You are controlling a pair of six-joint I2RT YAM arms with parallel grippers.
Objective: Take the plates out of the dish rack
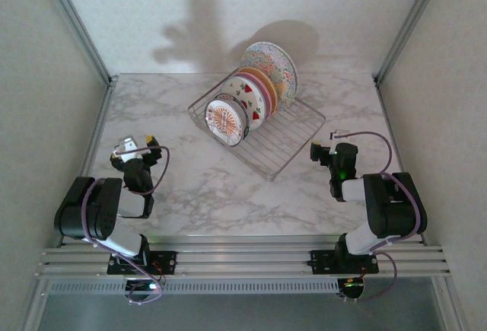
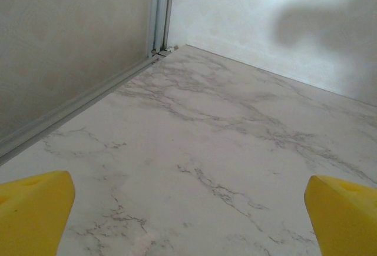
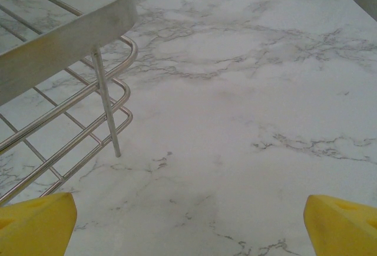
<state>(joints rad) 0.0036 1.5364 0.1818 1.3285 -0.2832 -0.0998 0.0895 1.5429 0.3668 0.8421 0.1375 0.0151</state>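
About six round plates stand on edge in the rectangular silver wire dish rack point(image 1: 283, 139), which sits at an angle toward the far middle of the white marble-patterned table point(image 1: 228, 190). Front of the row, nearest and leftmost, is the small white plate with the red-orange sunburst centre point(image 1: 226, 119). Behind it comes the white plate with red fruit motifs point(image 1: 249, 97), then the plain yellow-orange plate point(image 1: 264, 81). At the far right end is the large pastel multicolour-patterned plate point(image 1: 272, 65).

Over on the near left, the left gripper point(image 1: 137, 145) hangs above bare marble, well apart from the rack. Its yellow-tipped fingers point(image 2: 35, 209) are spread wide with nothing between them. On the near right, the right gripper point(image 1: 323, 151) sits close to the rack's right corner. Its wrist camera shows the rack's rim and wire side just ahead on the left. Its jaws are also wide apart and empty.
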